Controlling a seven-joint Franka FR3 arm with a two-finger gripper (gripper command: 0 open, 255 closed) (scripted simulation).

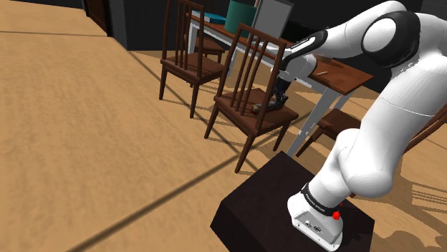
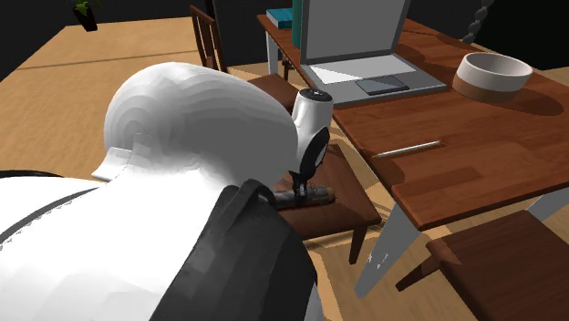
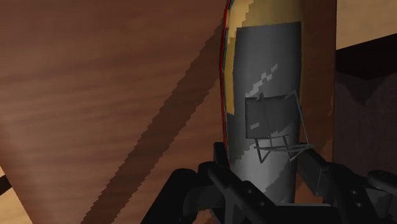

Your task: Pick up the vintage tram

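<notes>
Grasping is looking nearly done: the all-black two-finger gripper (image 3: 264, 175) is reaching down to the brown wooden chair seat (image 3: 95, 95), and the grey-roofed toy tram with yellow and red sides (image 3: 264, 95) is lying lengthwise between its fingers, its long body running out ahead of them. The fingers are pressing in on the tram's two sides, so the gripper is apparently clamping it rather than standing apart. The tram is seemingly resting on the seat directly beneath the gripper, so I am judging the approach and closing as finished and the lift as remaining.
</notes>
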